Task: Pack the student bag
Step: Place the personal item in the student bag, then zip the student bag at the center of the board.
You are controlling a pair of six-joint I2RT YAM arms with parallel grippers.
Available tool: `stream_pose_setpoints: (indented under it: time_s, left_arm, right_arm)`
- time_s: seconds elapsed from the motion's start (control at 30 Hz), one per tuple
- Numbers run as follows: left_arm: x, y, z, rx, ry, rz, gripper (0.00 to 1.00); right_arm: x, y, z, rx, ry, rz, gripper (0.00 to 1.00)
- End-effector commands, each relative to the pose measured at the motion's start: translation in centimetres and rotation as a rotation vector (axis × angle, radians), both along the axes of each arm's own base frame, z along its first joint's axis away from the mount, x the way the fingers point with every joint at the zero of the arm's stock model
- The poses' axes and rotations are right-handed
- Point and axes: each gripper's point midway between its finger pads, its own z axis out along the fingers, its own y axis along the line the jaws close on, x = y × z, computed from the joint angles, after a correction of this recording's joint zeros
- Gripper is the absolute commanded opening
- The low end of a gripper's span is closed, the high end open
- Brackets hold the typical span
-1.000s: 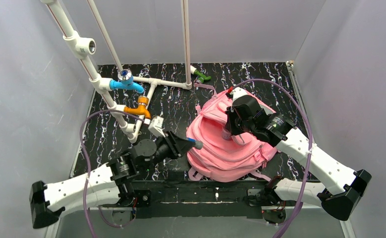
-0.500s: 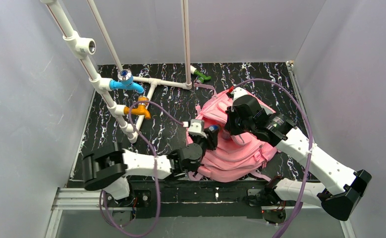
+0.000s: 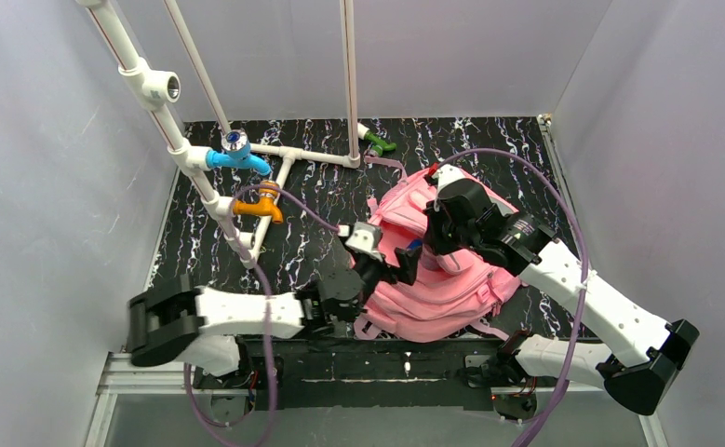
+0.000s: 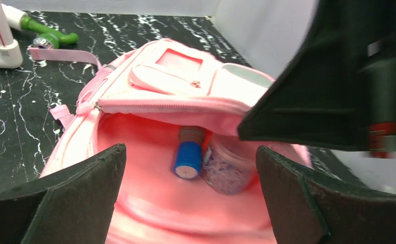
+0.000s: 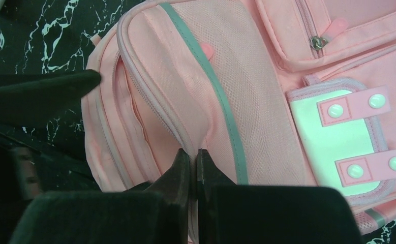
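- Lying on the worktop [image 3: 321, 196] with its front pockets facing up, the student bag [image 3: 442, 279] has its main compartment unzipped.
- Contents: a blue-capped cylinder [image 4: 188, 160] and a clear jar [image 4: 226, 168] of small pieces lie side by side and touching, deep inside the bag.
- Progress (judgement): packing is partly done, with at least two items loaded. The zip is not yet closed. Whether more items are due cannot be told.
- Orientation: the bag's mouth faces the left arm's side. Its long axis appears to run diagonally, from the near-left end to the far-right end.
- Right pincer [image 5: 193, 157]: pressed together, pinching a fold of the bag's upper fabric just above the mouth. This appears to hold the mouth open.
- Left pincer [image 4: 188, 152]: spread wide and carrying nothing, placed right at the bag's mouth and aimed into it.
- White pipe frame [image 3: 302, 155]: stands on the worktop to the far left of the bag and apart from it, carrying blue, orange and green fittings.
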Motion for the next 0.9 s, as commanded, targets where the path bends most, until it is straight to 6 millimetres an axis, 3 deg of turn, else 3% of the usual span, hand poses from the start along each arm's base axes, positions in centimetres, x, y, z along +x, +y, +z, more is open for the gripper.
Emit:
stream_pose_setpoints:
  time_s: [0.0,0.1,0.13,0.2,0.27,0.3,0.37,0.43,0.5,0.57,0.63,0.7,0.77,0.8,0.87]
  left_arm:
    - [-3.6,2.8,1.7,0.111,0.141,-0.153,0.98]
    - [-5.7,6.5,0.6,0.205,0.245,-0.203,0.98]
    - [-6.0,7.9,-0.1,0.230,0.296,-0.178,0.98]
    - [-6.6,10.2,-1.1,0.276,0.374,-0.128,0.98]
    - [-6.7,12.4,-2.0,0.273,0.451,-0.041,0.98]
    - [-6.8,13.2,-2.3,0.261,0.478,-0.005,0.98]
    - [-6.7,13.7,-2.1,0.230,0.492,0.027,0.97]
    - [-6.3,13.7,-1.9,0.194,0.493,0.058,0.93]
    - [-5.9,12.7,-2.0,0.176,0.502,0.061,0.87]
    - [-5.6,11.5,-2.9,0.163,0.526,0.064,0.71]
    - [-5.4,10.9,-4.3,0.117,0.556,0.089,0.58]
    - [-5.4,10.9,-6.2,0.069,0.593,0.109,0.48]
    - [-5.7,11.5,-8.3,0.040,0.656,0.134,0.47]
    - [-5.9,11.6,-9.0,0.037,0.681,0.139,0.51]
    - [-6.2,11.6,-10.1,0.047,0.711,0.135,0.71]
  right_arm:
    - [-0.1,-0.7,0.9,-0.036,-0.061,0.075,0.01]
    - [-2.5,1.5,0.2,0.016,0.009,0.278,0.01]
    - [-3.7,2.5,0.0,0.055,0.045,0.351,0.10]
    - [-7.1,4.7,-0.7,0.176,0.157,0.523,0.42]
    - [-11.7,6.2,-2.0,0.320,0.365,0.674,0.66]
    - [-12.9,6.4,-2.5,0.355,0.441,0.696,0.69]
    - [-13.0,6.1,-3.5,0.335,0.479,0.667,0.75]
    - [-10.9,6.6,-2.7,0.349,0.392,0.569,0.80]
    - [-7.3,7.5,-0.4,0.399,0.266,0.400,0.78]
    - [-3.7,7.8,1.8,0.426,0.157,0.236,0.76]
    - [-0.8,8.2,3.3,0.424,0.080,0.142,0.68]
    - [1.7,8.7,3.2,0.350,0.055,0.091,0.58]
    - [3.9,9.2,2.3,0.224,0.053,0.087,0.57]
    - [5.0,9.7,2.7,0.177,0.047,0.095,0.59]
    - [6.8,10.4,0.2,0.048,0.101,0.100,0.65]
